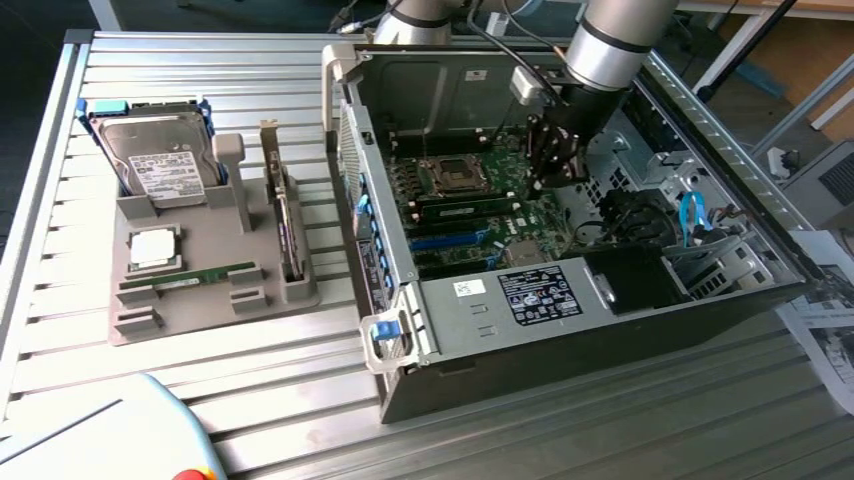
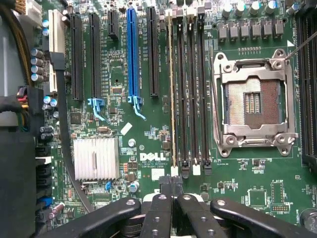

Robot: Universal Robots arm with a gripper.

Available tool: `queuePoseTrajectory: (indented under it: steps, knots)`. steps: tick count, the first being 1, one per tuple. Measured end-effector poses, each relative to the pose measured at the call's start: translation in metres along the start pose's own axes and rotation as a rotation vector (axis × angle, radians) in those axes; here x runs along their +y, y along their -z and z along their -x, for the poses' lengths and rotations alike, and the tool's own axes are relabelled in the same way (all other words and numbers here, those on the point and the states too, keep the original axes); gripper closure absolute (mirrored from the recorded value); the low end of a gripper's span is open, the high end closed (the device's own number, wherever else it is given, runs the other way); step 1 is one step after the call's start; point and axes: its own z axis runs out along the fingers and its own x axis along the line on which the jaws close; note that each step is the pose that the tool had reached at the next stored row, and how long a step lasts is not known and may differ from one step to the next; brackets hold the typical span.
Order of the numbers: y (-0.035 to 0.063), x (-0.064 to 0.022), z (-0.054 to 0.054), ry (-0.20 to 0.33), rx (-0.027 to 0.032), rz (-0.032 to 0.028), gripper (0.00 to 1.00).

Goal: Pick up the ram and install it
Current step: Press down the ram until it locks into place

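The gripper [image 2: 171,191] hangs inside the open computer case [image 1: 400,335], low over the motherboard [image 2: 237,173], with its jaws pressed together and nothing between them; the ram [image 2: 171,89] stands on edge in a memory slot just ahead of the fingertips, in line with the seam where they meet, and runs straight away from them; the neighbouring dark slots to one side of that line look empty, and the processor socket [image 2: 253,101] sits beyond those, well off to the side of the jaws; far from the jaws, outside the case, a second green stick [image 1: 187,277] stands on edge in the grey holder [image 1: 200,312] near the hard drive [image 1: 154,150]; by my reading the pick-up is done and the step in hand is the seating of the stick, the closed fingertips serving as a pusher and not as a clamp; whether the board is fully home, and whether the white clip [image 2: 173,170] at the near end of the slot has snapped shut, cannot be told; any further press calls for the tips to stay centred on the thin top edge, for force straight down along the slot, and for even pressure so that neither end lifts or the stick tilts
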Motion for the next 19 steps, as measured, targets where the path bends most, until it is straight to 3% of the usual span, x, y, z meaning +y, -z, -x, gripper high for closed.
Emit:
queuePoseTrajectory:
  steps: [2, 4, 5, 6, 10, 14, 19]
  knots:
    - [-0.0001, 0.0001, 0.0, -0.002, -0.0008, -0.0197, 0.89]
    - [-0.0004, 0.0006, 0.0, -0.009, -0.0036, -0.0744, 0.89]
    - [-0.0006, 0.0007, 0.0, -0.011, -0.0048, -0.0966, 0.89]
    - [-0.0007, 0.0007, 0.0, -0.012, -0.0052, -0.1017, 0.89]
    - [-0.0009, 0.0037, 0.0, -0.011, -0.0051, -0.1019, 0.89]
    - [-0.0033, 0.0334, -0.001, -0.012, -0.0051, -0.1017, 0.89]
    - [-0.004, 0.0348, -0.001, -0.011, -0.0053, -0.1018, 0.89]
